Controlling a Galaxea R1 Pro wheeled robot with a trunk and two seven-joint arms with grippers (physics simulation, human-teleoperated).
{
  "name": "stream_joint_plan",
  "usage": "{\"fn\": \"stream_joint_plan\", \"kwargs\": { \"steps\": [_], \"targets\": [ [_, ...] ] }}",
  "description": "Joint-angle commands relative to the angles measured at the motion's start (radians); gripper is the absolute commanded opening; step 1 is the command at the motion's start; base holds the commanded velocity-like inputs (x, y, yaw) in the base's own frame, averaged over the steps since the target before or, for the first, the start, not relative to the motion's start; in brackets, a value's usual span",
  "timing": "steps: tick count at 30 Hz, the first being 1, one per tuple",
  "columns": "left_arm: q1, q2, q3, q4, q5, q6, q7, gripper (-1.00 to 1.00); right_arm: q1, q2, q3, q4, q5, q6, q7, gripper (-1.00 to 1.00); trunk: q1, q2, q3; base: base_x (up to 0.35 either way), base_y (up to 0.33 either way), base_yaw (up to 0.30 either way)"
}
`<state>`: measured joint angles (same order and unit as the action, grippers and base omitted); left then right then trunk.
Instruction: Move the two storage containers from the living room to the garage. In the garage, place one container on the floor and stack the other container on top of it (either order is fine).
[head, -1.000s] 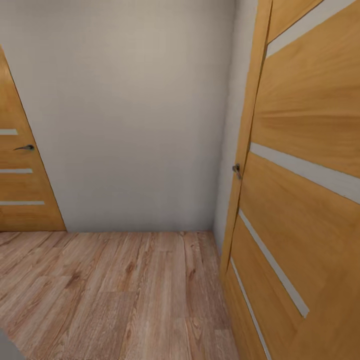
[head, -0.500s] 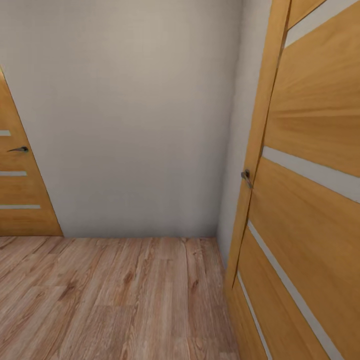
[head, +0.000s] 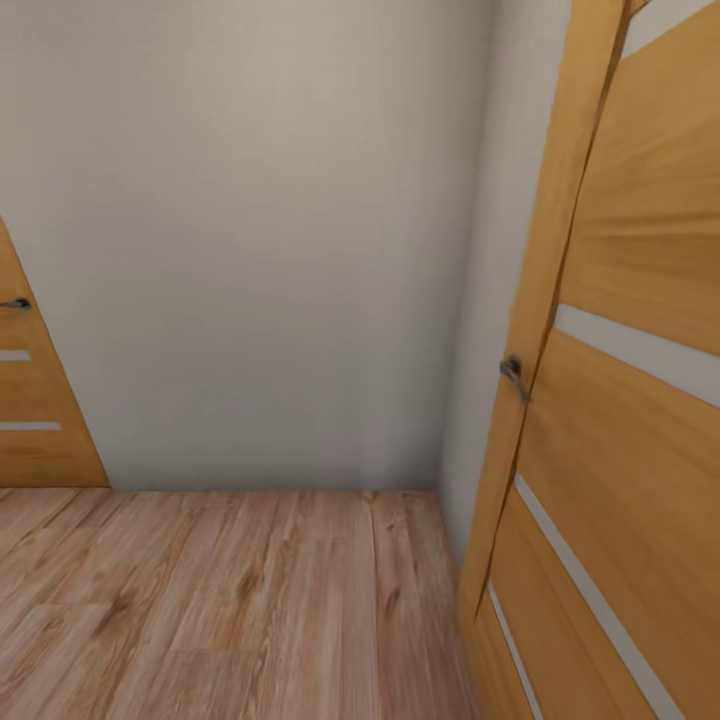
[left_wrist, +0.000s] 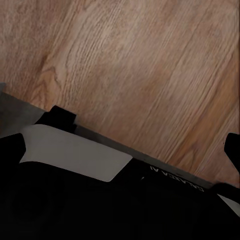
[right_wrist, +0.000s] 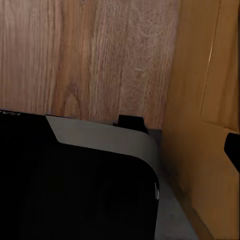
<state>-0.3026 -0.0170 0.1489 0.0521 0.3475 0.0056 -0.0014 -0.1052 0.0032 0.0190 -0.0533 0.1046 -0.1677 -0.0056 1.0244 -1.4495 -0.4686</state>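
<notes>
White lettering, mirrored and only partly legible, reads roughly "GALAXEA AI" on the robot's black base (left_wrist: 172, 177). Wood-plank flooring (head: 240, 600) meets a plain white wall (head: 250, 240); wooden doors stand at 3 o'clock (head: 630, 400) and 9 o'clock (head: 25, 400). Neither gripper's opening can be told.

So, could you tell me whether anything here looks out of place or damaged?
Nothing stands out. The wood-plank floor is unmarked, the pale wall is plain, and the wooden door on the right and the one on the left look intact.
</notes>
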Motion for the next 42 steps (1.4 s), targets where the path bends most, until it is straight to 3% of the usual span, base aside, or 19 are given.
{"fn": "stream_joint_plan", "kwargs": {
  "steps": [1,42],
  "targets": [
    [-0.001,0.0,0.008,0.002,0.001,0.001,0.0,1.0,-0.001,0.0,0.001,0.001,0.007,-0.003,-0.001,1.0,0.001,0.0,-0.001,0.34,0.0,0.0],
    [-0.001,0.003,0.008,0.002,0.002,0.001,0.0,1.0,-0.001,0.0,0.001,0.001,0.007,-0.003,-0.001,1.0,0.001,0.0,-0.001,0.34,0.037,0.009]
  ]
}}
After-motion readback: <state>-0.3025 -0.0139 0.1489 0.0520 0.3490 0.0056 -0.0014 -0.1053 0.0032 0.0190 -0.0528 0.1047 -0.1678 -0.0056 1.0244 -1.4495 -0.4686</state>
